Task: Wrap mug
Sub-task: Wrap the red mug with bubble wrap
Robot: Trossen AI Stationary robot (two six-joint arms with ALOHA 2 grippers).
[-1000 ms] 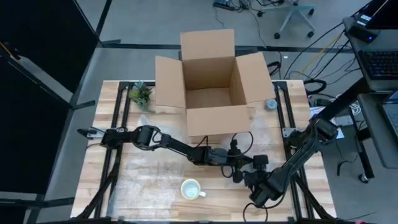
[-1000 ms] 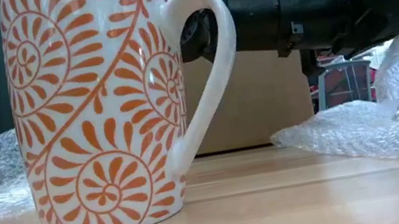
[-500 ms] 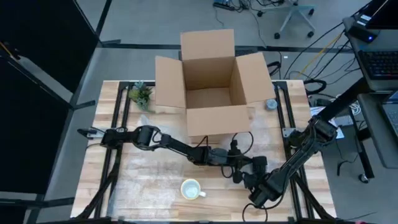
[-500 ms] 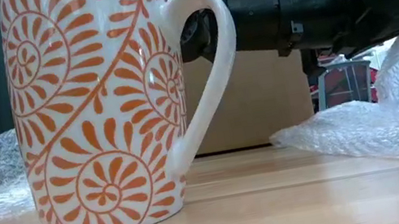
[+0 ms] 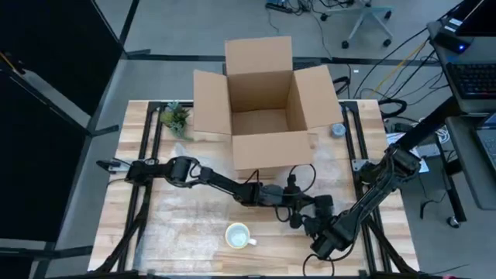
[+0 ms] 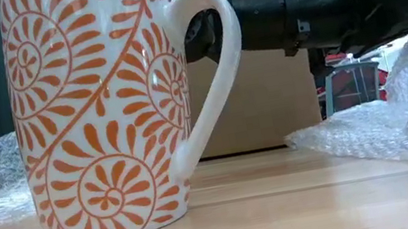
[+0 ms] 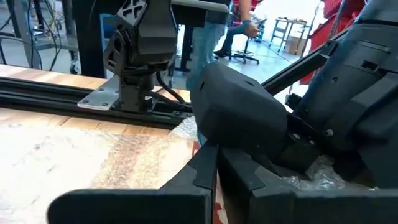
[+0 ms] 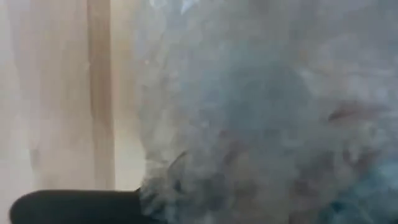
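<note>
High view: your left gripper (image 5: 293,218) and right gripper (image 5: 308,225) meet on the bubble wrap (image 6: 406,117) beside the mug (image 5: 238,235), near the counter's middle; finger state unreadable.

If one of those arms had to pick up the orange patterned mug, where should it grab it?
Probably by the rim, coming straight down from above. The mug stands upright with its mouth open to the ceiling, so one finger could slip inside, one outside. Its handle is a tall loop sticking out toward the right gripper, offering a sideways alternative.
</note>
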